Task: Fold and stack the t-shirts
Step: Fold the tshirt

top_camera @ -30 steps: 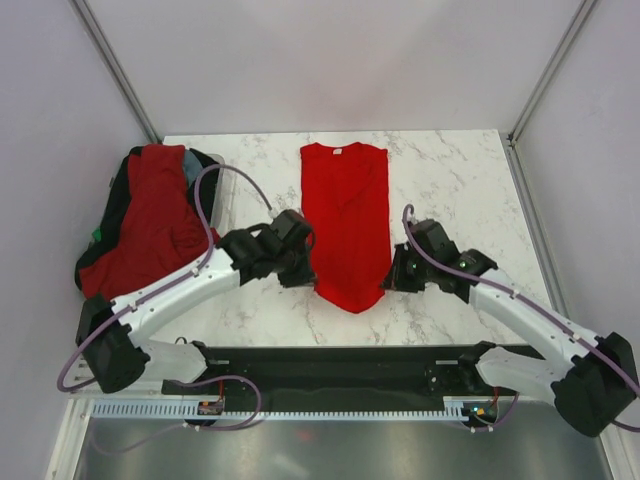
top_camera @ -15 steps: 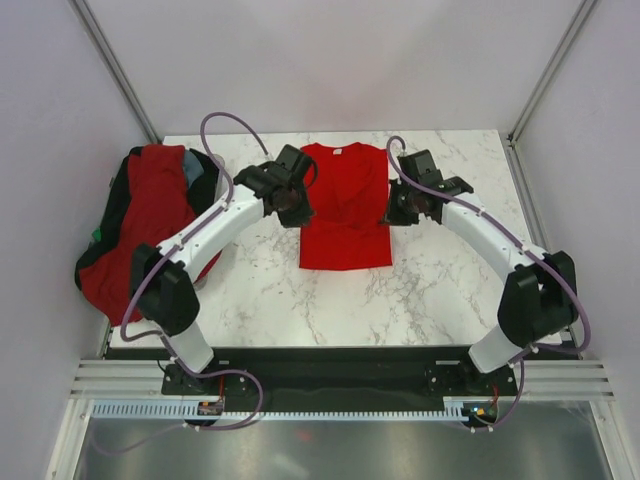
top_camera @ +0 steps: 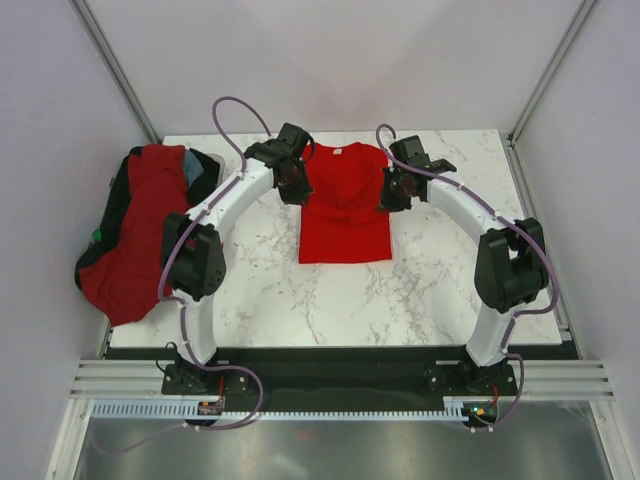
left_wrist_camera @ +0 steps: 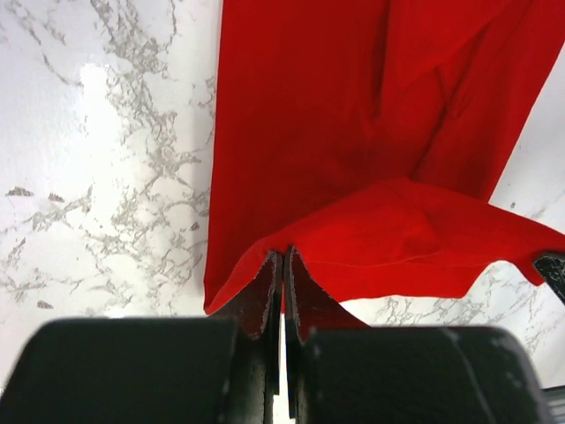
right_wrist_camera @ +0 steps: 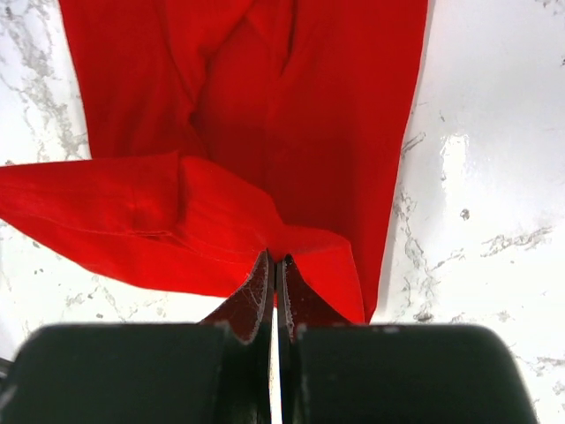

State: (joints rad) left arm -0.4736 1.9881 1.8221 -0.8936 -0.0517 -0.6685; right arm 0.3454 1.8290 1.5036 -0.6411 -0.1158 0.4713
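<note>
Bright red t-shirt (top_camera: 345, 215) lies flat in the far middle of the white marbled surface (top_camera: 440, 285). Its cloth is smooth apart from a few soft creases down the centre. Its long axis runs from near to far, with the collar and a small white neck label (top_camera: 338, 150) pointing away from the arm bases. The near end is a straight, doubled edge, because the lower part is turned up over the body.

The left gripper (top_camera: 293, 182) is at the shirt's left edge and the right gripper (top_camera: 392, 192) at its right edge. In each wrist view the jaws are pressed together, pinching a fold of red cloth (left_wrist_camera: 388, 238) (right_wrist_camera: 177, 230).

A heap of red, black and blue-grey shirts (top_camera: 140, 225) fills the pale bin (top_camera: 207, 162) at the far left.
</note>
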